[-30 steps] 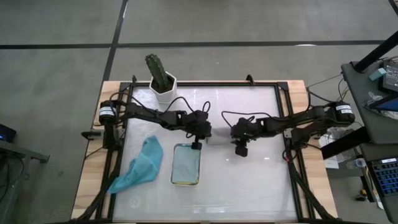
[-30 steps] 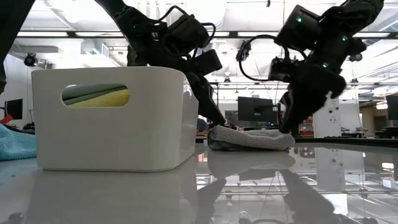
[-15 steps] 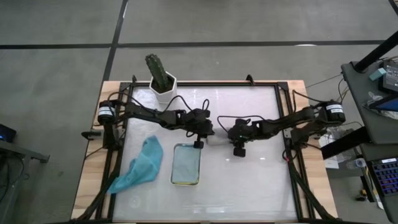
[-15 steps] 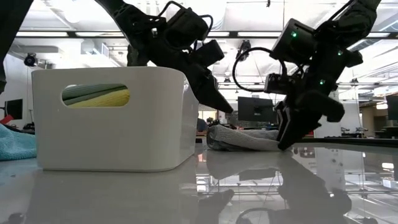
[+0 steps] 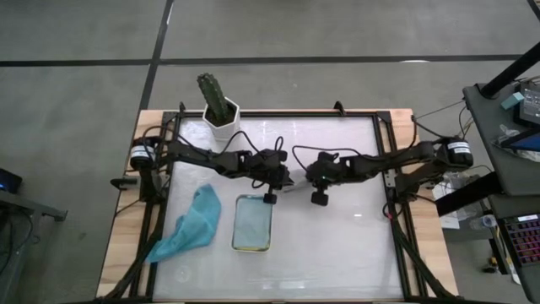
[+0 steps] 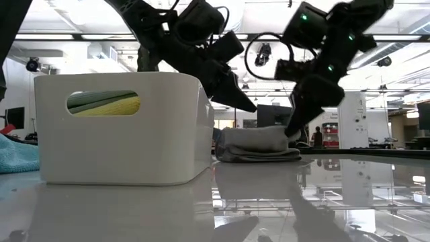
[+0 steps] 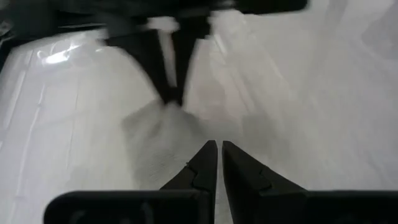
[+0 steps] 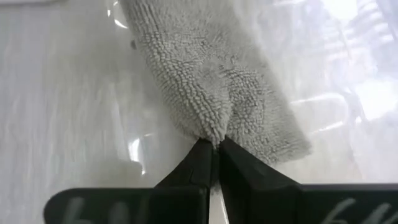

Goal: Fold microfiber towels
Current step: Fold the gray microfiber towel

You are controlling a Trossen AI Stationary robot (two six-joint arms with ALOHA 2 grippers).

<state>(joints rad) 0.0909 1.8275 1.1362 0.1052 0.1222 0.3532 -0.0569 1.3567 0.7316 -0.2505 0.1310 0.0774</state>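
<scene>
A grey microfiber towel lies bunched on the white table just right of the white tray; it fills the right wrist view. My right gripper is shut on the towel's right end. My left gripper is shut and hovers just above the towel's left part, touching nothing; its fingertips show closed. A teal towel lies spread at the table's left. Green and yellow towels lie in the tray. My right gripper pinches the grey towel's right-hand edge between its two fingertips, the pile puckered into a crease there. One layer or several, I cannot tell. The fingers slant down from the table's right. That end is raised a little; the rest lies on the table.
A cactus in a white pot stands at the far left of the table. The tray sits near the middle, just in front of my left gripper. The table's right half is bare white surface.
My right gripper has gone toward the table's left, toward my left gripper, and risen a little. The grey towel's right end has come up and leftward with it, so the towel is shorter and more heaped; its left end has shifted a little leftward. My left gripper has risen slightly.
</scene>
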